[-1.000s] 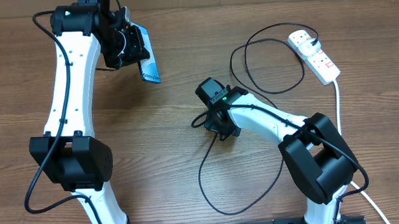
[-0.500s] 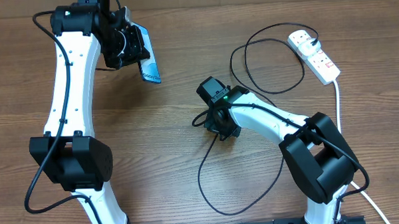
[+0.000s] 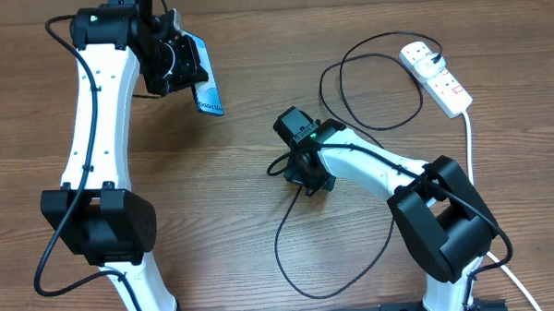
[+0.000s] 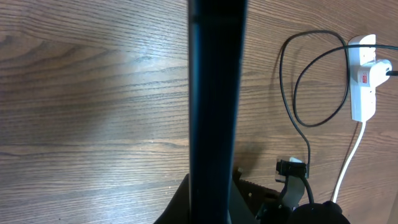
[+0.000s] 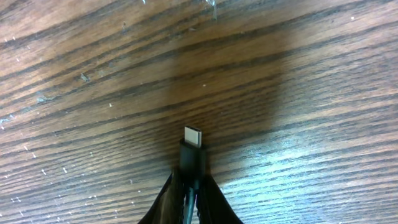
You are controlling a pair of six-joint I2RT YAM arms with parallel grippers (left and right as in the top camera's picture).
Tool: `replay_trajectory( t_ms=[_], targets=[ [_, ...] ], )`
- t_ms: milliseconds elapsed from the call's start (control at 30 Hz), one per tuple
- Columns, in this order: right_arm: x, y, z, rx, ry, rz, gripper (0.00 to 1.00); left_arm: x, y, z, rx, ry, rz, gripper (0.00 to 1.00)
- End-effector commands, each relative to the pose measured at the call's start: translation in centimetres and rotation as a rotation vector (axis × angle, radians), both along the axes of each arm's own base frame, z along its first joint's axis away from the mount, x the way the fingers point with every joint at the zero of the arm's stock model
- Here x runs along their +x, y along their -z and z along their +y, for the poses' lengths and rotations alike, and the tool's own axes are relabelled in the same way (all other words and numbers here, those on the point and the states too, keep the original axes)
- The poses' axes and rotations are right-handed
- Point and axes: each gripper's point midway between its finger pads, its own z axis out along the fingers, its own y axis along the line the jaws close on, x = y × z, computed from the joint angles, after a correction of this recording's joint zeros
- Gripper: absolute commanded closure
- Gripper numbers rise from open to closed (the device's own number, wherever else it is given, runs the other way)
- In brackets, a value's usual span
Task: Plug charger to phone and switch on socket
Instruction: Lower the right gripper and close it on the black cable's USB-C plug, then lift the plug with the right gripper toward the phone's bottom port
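My left gripper (image 3: 183, 68) is shut on the phone (image 3: 207, 89) and holds it above the table at the back left, its light blue screen tilted; in the left wrist view the phone (image 4: 214, 93) shows edge-on as a dark vertical bar. My right gripper (image 3: 294, 170) is shut on the charger cable just behind its connector tip (image 5: 192, 135), which sticks out over the wood. The black cable (image 3: 289, 238) loops across the table to its white plug (image 3: 424, 53) in the socket strip (image 3: 438, 76) at the back right.
The strip's thick white cord (image 3: 469, 140) runs down the right side toward the front edge. The cable loops (image 3: 367, 88) lie between my right arm and the strip. The strip also shows in the left wrist view (image 4: 362, 81).
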Motion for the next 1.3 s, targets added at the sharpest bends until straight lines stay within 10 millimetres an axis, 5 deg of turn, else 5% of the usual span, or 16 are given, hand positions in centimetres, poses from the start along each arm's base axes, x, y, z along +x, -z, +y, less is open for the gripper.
replay_trajectory(
  t_ms=[0,167,333,633,867,1033,1267],
  targets=[
    [-0.7,1.7,-0.4,-0.023,-0.001,0.045,0.95,0.0,0.1,-0.9,-0.022,0.041,-0.008,0.96],
    [-0.7,1.2,0.2,0.006,-0.005,0.056,0.96,0.0,0.1,-0.9,-0.024,0.041,-0.008,0.96],
    [0.3,-2.1,1.7,0.061,-0.115,0.029,0.96,-0.4,-0.8,-2.6,-0.12,0.105,-0.02,0.96],
    [-0.3,-13.7,5.1,0.439,-0.393,-0.092,0.96,-2.3,-7.3,-8.6,-0.61,0.358,-0.122,0.96],
    [-2.8,-24.6,5.2,0.97,-0.7,-0.226,0.96,-3.6,-11.6,-10.3,-0.872,0.454,-0.164,0.96],
    [-3.5,-27.5,4.9,1.16,-0.787,-0.272,0.96,-4.7,-14.2,-11.0,-1.025,0.515,-0.171,0.96],
    [-4.6,-30.1,5.4,1.315,-0.872,-0.309,0.96,-5.1,-15.2,-11.0,-1.086,0.537,-0.176,0.96]
  ],
)
